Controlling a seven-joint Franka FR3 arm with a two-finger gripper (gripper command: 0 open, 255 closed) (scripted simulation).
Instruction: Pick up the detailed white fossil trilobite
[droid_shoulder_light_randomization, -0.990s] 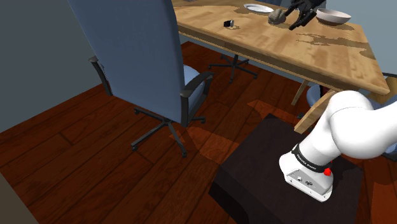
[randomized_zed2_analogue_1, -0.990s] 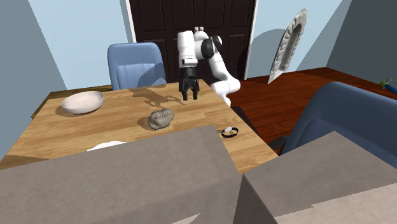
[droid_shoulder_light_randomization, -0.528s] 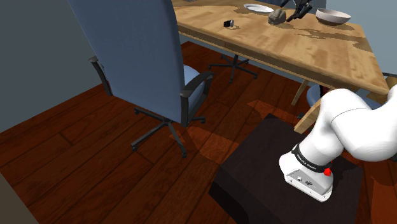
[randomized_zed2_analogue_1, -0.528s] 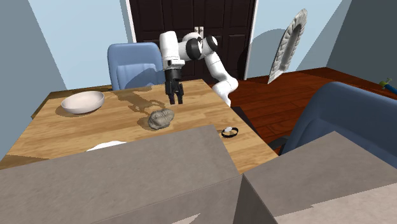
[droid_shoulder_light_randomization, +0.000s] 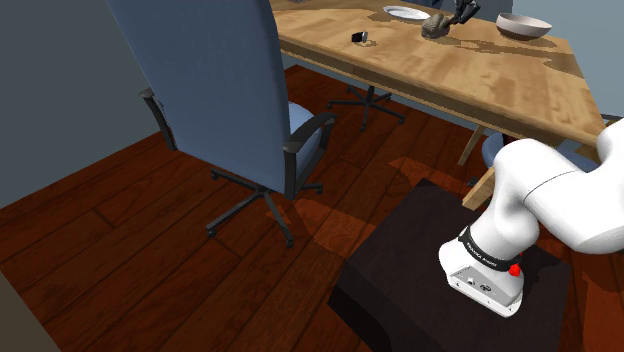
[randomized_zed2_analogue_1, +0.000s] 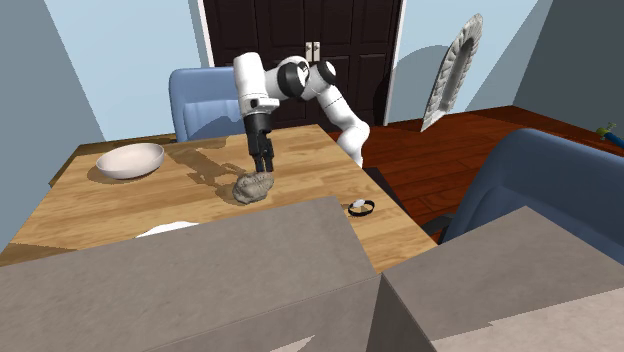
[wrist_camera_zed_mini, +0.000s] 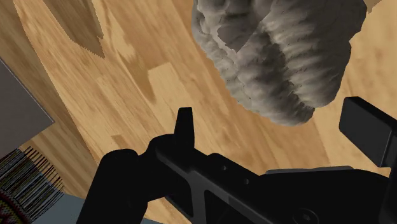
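The trilobite (randomized_zed2_analogue_1: 253, 187) is a grey, ribbed, stone-like lump lying on the wooden table (randomized_zed2_analogue_1: 190, 200). It also lies at the far end of the table (droid_shoulder_light_randomization: 500, 80) in the shoulder view, as a small grey lump (droid_shoulder_light_randomization: 435, 26). My gripper (randomized_zed2_analogue_1: 265, 166) points down, just above the fossil's far edge, and stands close beside the fossil (droid_shoulder_light_randomization: 461, 12) in the shoulder view. In the wrist view the fingers (wrist_camera_zed_mini: 184, 127) stand wide apart and the gripper (wrist_camera_zed_mini: 275, 124) is open. The near end of the ribbed fossil (wrist_camera_zed_mini: 280, 51) reaches just between the tips, touching neither.
A white bowl (randomized_zed2_analogue_1: 129, 160) and a white plate (randomized_zed2_analogue_1: 165, 230) sit on the table near the fossil. A small black-and-white object (randomized_zed2_analogue_1: 361, 208) lies by the table edge. Blue chairs (droid_shoulder_light_randomization: 230, 90) (randomized_zed2_analogue_1: 213, 100) stand around it. Grey blocks (randomized_zed2_analogue_1: 300, 290) fill the foreground.
The arm has swung across the table toward the fossil and lowered. The gripper has gone from well beside it to directly over it. The fossil has not moved.
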